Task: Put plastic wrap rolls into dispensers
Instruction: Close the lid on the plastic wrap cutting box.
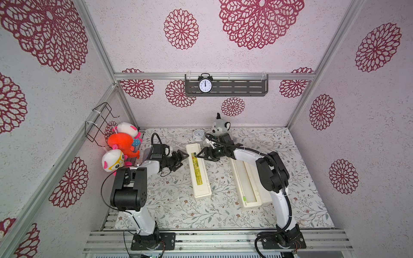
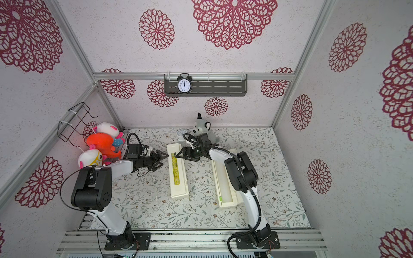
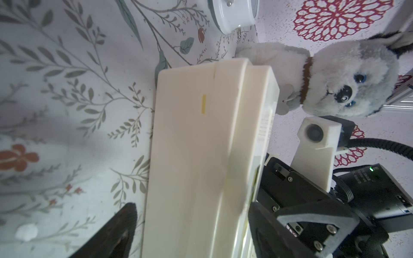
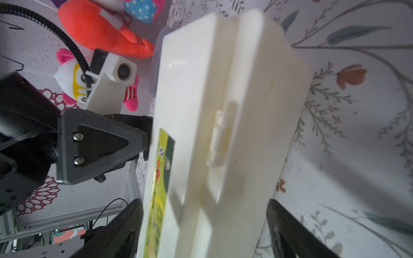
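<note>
A closed cream dispenser (image 1: 200, 178) with a yellow-green label lies lengthwise in the middle of the mat in both top views (image 2: 178, 178). My left gripper (image 1: 184, 159) stands at its left edge near the far end, my right gripper (image 1: 201, 155) at its right edge opposite. Both are open. In the left wrist view the dispenser (image 3: 190, 134) runs between the left gripper's (image 3: 192, 204) jaws, one finger near the mat, one above the lid. The right gripper (image 4: 204, 201) straddles the dispenser (image 4: 201, 89) the same way. A second dispenser (image 1: 252, 196) lies open under the right arm. The plastic wrap rolls are hidden.
A small round white clock (image 1: 198, 135) and a grey husky plush (image 1: 221, 127) stand just beyond the closed dispenser's far end. Plush toys (image 1: 121, 143) hang by the left wall next to a wire basket (image 1: 100, 122). A shelf with an alarm clock (image 1: 205, 84) is on the back wall.
</note>
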`<state>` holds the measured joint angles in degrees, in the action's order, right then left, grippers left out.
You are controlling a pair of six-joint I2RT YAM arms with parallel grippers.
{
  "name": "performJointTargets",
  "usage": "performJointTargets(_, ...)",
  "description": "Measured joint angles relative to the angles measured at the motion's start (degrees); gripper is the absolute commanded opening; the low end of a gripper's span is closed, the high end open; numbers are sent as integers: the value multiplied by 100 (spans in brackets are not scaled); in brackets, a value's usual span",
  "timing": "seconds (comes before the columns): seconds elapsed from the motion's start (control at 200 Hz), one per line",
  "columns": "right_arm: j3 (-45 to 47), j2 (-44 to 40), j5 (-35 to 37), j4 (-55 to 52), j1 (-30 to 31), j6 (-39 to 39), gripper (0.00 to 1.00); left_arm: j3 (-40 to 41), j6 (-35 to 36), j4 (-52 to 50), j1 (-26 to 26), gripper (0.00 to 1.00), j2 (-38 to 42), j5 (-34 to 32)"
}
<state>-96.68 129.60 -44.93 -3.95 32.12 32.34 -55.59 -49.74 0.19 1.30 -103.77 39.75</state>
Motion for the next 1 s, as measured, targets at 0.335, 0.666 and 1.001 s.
performJointTargets(0.335, -479, 562, -404, 376, -96, 398, 83, -619, -457, 1075, 37, 76, -1001, 492)
performJointTargets(0.666, -481, 610, -577, 741, -131, 831, 69, -520, -1078, 2199, 122, 69, -1327, 754)
performJointTargets(1.001, -476, 647, -595, 1014, -149, 1137, 62, -221, -1401, 2835, 170, 62, -1327, 629)
